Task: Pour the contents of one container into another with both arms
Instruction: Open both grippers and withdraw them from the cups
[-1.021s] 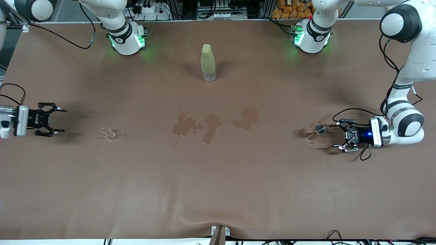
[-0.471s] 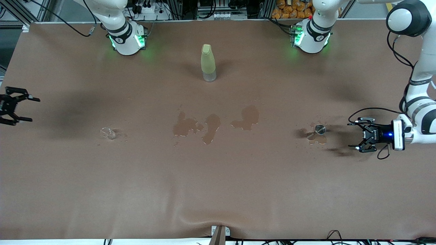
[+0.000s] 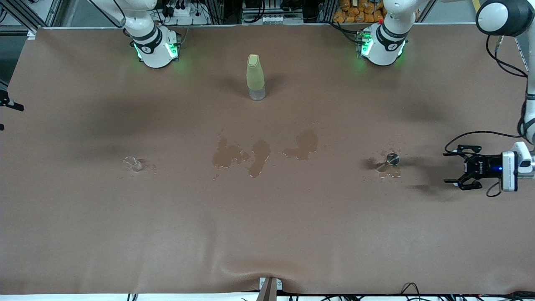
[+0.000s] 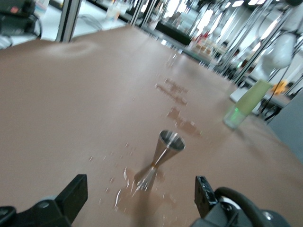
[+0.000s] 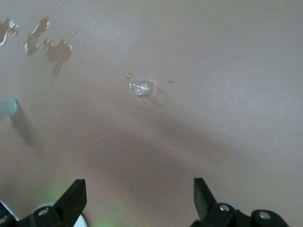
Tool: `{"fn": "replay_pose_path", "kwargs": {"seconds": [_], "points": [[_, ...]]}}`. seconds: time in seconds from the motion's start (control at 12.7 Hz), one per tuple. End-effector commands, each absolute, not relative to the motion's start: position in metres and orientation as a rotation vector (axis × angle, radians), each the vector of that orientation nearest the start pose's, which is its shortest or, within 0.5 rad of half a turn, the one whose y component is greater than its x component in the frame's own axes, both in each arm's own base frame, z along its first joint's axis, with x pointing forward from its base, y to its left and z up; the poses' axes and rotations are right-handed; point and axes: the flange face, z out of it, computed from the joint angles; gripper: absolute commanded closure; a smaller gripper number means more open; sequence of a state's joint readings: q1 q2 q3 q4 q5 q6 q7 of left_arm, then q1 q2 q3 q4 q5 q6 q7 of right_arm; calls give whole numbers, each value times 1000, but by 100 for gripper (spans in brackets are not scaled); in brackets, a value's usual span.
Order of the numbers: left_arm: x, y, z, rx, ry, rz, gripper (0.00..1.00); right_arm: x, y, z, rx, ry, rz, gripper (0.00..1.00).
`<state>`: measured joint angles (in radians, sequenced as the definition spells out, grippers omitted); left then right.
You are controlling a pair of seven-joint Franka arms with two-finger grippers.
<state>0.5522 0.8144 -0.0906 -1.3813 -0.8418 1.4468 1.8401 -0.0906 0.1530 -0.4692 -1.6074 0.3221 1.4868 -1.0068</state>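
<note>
Standing upright, steel jigger (image 3: pixel 392 158) among spilled drops, left tool (image 3: pixel 456 167) spread beside it, right tool (image 5: pixel 137 201) spread.

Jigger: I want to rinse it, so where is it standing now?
The jigger stands upright toward the left arm's end of the table, in small splashes, with the open left gripper beside it, apart. The puddles lie mid-table.

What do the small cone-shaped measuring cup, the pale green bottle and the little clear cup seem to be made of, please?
Measuring cup: polished metal, probably steel; silvery, with bright reflections.
Green bottle: looks like translucent frosted plastic, though glass is possible; matte pale green body with a clear base.
Clear cup: transparent glass or plastic; the table shows through it.
</note>
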Motion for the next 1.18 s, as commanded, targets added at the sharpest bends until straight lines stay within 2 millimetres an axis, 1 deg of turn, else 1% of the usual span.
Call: {"fn": "replay_pose_path", "kwargs": {"seconds": [0.0, 0.08, 0.16, 0.24, 0.31, 0.39, 0.47, 0.55, 0.63, 0.71, 0.79, 0.86, 0.94, 1.02, 1.1], "points": [[637, 224, 286, 1878, -1139, 568, 0, 518, -221, 568, -2844, -391, 84, 0], [641, 228, 307, 1936, -1136, 575, 0, 517, -205, 584, -2884, -330, 87, 0], [642, 232, 327, 2005, -1131, 561, 0, 520, -182, 596, -2918, -305, 91, 0], [645, 230, 340, 2066, -1114, 543, 0, 522, -162, 606, -2956, -268, 100, 0], [652, 222, 354, 2122, -1077, 533, 0, 520, -146, 617, -2981, -209, 108, 0], [654, 216, 364, 2171, -1021, 498, 0, 520, -130, 624, -2991, -173, 128, 0], [652, 217, 380, 2216, -1008, 471, 0, 520, -118, 630, -3007, -140, 148, 0], [652, 208, 402, 2255, -1024, 452, 0, 521, -109, 636, -3030, -89, 159, 0], [653, 191, 425, 2301, -1029, 417, 0, 521, -102, 641, -3039, -56, 156, 0], [652, 183, 443, 2376, -1013, 370, 0, 520, -95, 644, -3045, -63, 149, 0], [652, 177, 465, 2448, -999, 368, 0, 520, -92, 645, -3062, -62, 159, 0], [653, 168, 481, 2494, -982, 376, 0, 521, -87, 646, -3082, -38, 165, 0], [651, 165, 494, 2551, -957, 354, 0, 522, -80, 646, -3093, -3, 170, 0], [648, 158, 507, 2612, -940, 316, 0, 522, -78, 646, -3093, 4, 172, 0], [645, 156, 516, 2659, -914, 296, 0, 523, -77, 646, -3094, -1, 170, 0]]}}
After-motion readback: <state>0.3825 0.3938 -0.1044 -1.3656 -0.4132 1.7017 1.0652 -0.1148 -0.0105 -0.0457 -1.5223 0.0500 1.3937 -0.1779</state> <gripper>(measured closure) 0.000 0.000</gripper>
